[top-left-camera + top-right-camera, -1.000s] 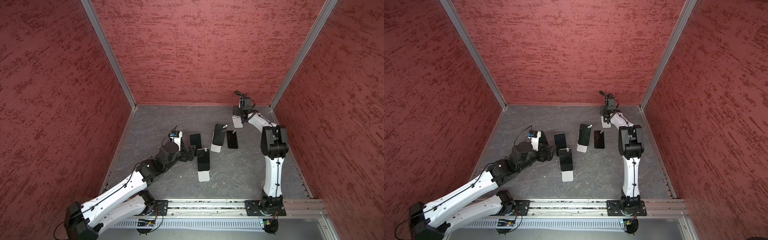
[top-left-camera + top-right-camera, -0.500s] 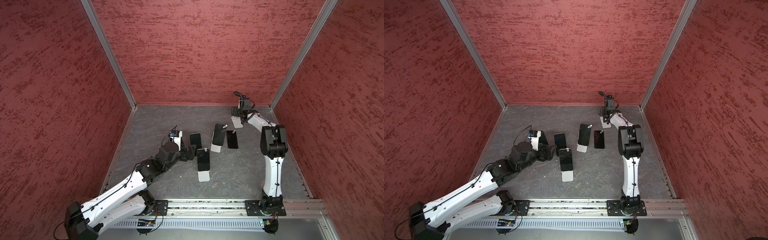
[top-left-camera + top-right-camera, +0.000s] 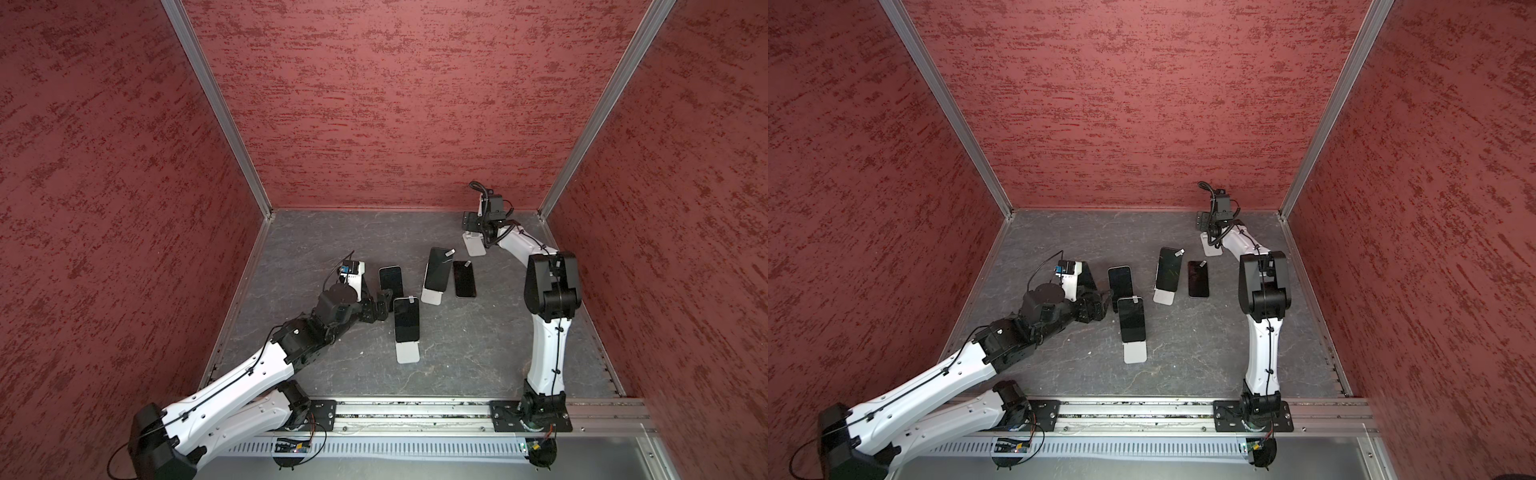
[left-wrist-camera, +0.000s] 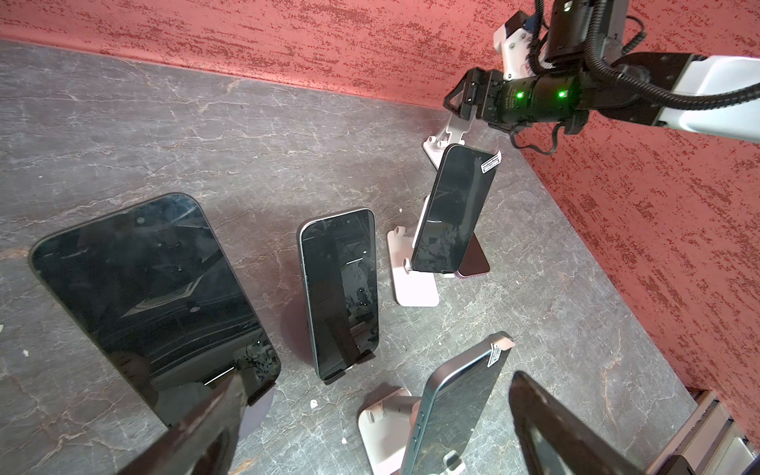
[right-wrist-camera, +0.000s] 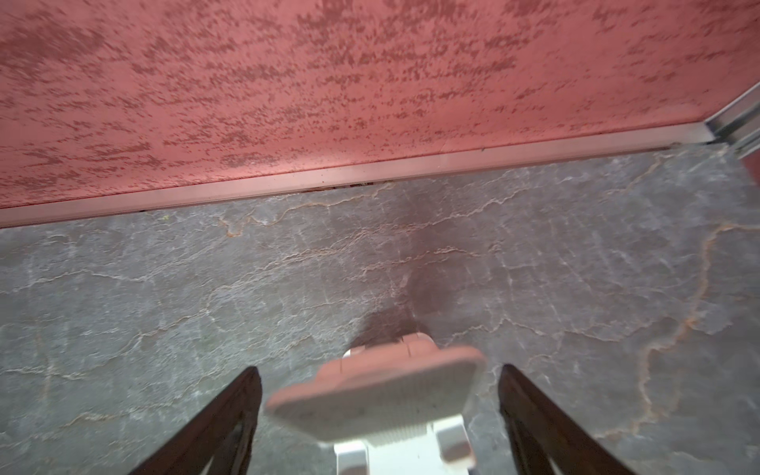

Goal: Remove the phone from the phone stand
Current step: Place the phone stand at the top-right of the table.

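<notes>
Jaws on the right arm point(image 3: 519, 245) stand spread wide and hold nothing: in the right wrist view one dark finger point(image 5: 230, 411) lies to each side of the top plate of an empty white stand point(image 5: 382, 395), with a gap on both sides. That stand sits on the grey surface point(image 3: 332, 232) close to the back wall, toward the right corner, in both top views. Jaws on the left arm point(image 3: 257, 370) are also wide apart and grip nothing. In the left wrist view the upper end of the nearest phone point(image 4: 452, 411) shows between the fingers point(image 4: 547, 432); whether it touches either one I cannot tell. This phone leans on its own white stand point(image 3: 407, 353) near the middle of the surface, just beside the left jaws. Behind it a second phone point(image 3: 390, 281) leans on a stand with a dark lip point(image 4: 364, 357), and a third phone point(image 3: 438, 269) leans on another white stand point(image 3: 431, 297). Just right of that, a fourth phone point(image 3: 464, 279) lies flat on the surface, off any stand. A larger phone point(image 4: 152, 296) leans on a round-based stand point(image 4: 259, 407) beside the second phone, on the side toward the left wall.
</notes>
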